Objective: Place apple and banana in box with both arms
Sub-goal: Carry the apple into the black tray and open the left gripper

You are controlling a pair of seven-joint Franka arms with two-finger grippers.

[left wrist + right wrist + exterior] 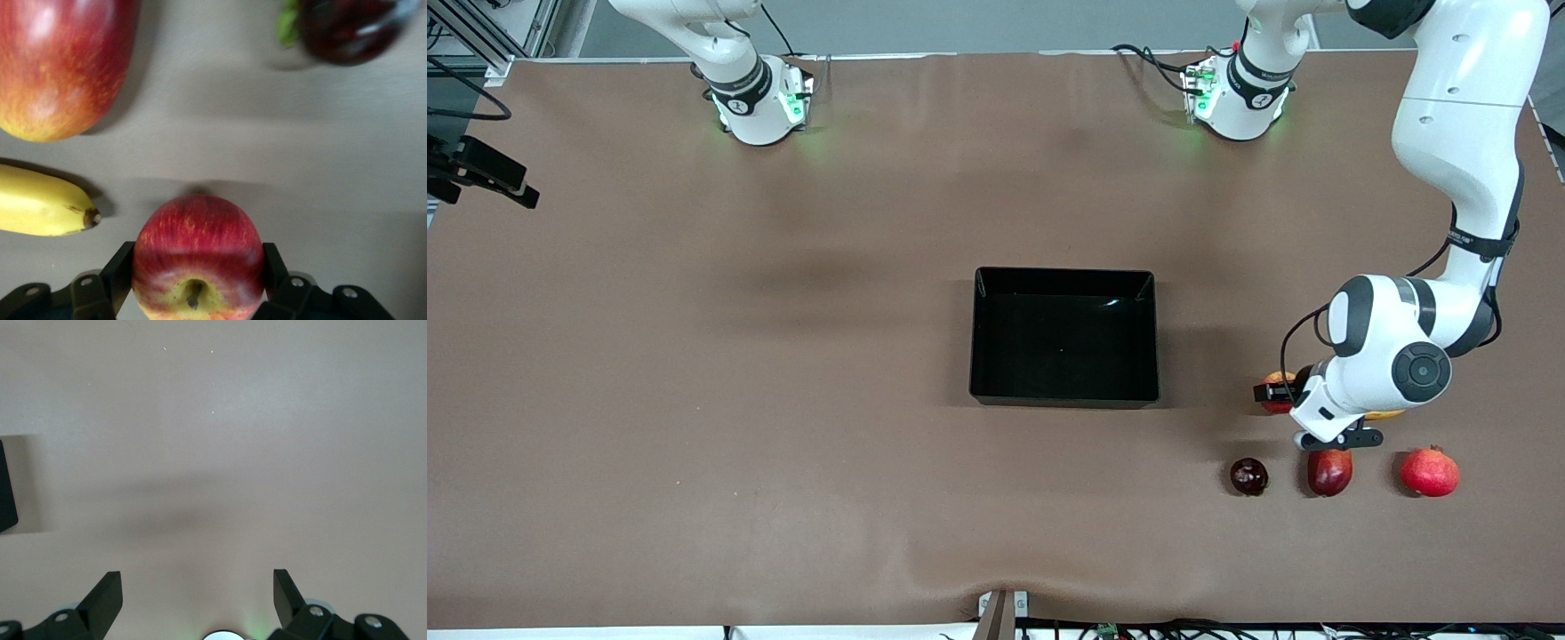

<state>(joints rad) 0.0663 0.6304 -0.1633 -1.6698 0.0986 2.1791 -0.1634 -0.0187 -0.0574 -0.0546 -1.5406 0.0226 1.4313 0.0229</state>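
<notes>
Left tool (197,287) is down among the fruit at the left arm's end of the tabletop (694,400), and its two fingers (117,277) sit against either side of the apple (198,263), closed in as far as the fruit's width allows. In the left wrist view the apple fills the gap between them, stem dimple facing the camera, red skin fading to yellow around it. Whether it is lifted off the tabletop, I cannot tell.

Just beside the tool lies the banana (43,203), its dark tip close to the apple but not touching, a strip of bare surface between them. In the front view only a sliver of yellow shows under the left arm's wrist.

Ahead of the tool, the mango (60,63) and the dark maroon fruit (347,27) sit well apart from each other, with open tabletop between them. From the front camera the maroon fruit, the mango and the pomegranate (1430,472) form a row nearer the camera than the tool.

The box (1064,396) sits toward the table's middle, away from the left tool, with bare brown surface between its nearest wall and the fruit cluster.

Right tool (198,597) waits, fingers spread wide with nothing between them, over plain tabletop; a dark edge shows at the side of its view.
</notes>
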